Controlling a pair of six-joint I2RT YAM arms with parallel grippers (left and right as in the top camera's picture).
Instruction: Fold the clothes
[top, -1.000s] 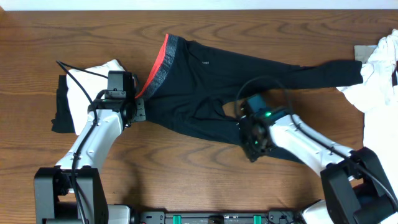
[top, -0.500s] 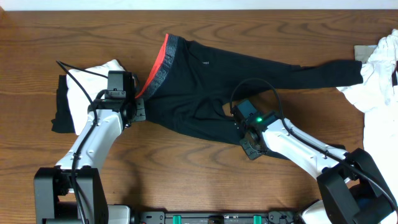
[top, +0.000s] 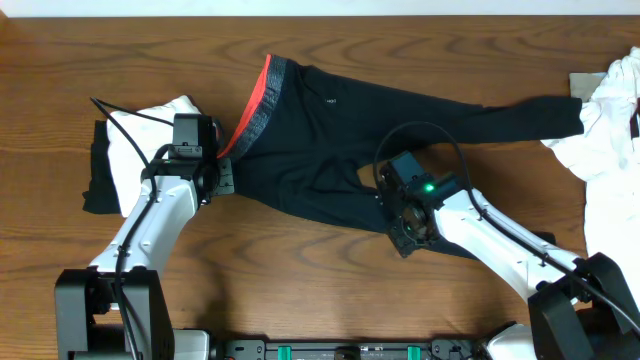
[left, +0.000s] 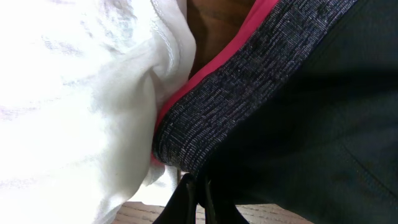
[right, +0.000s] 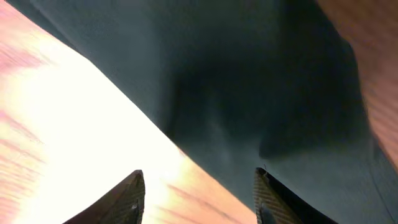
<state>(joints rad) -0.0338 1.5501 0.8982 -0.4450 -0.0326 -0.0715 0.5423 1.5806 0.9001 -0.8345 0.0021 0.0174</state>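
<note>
Trousers are lying across the table, between a left-edge heap and a right-edge heap of garments.

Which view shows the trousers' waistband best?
The left wrist view: the waistband runs slantwise across it, its grey knit and red edge sharp. Overhead shows it small. The right wrist view shows only black fabric, no waistband.

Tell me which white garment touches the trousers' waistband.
The white garment on the left, pressed against the grey-and-red waistband in the left wrist view. The other white one lies at the far right, clear of it.
</note>
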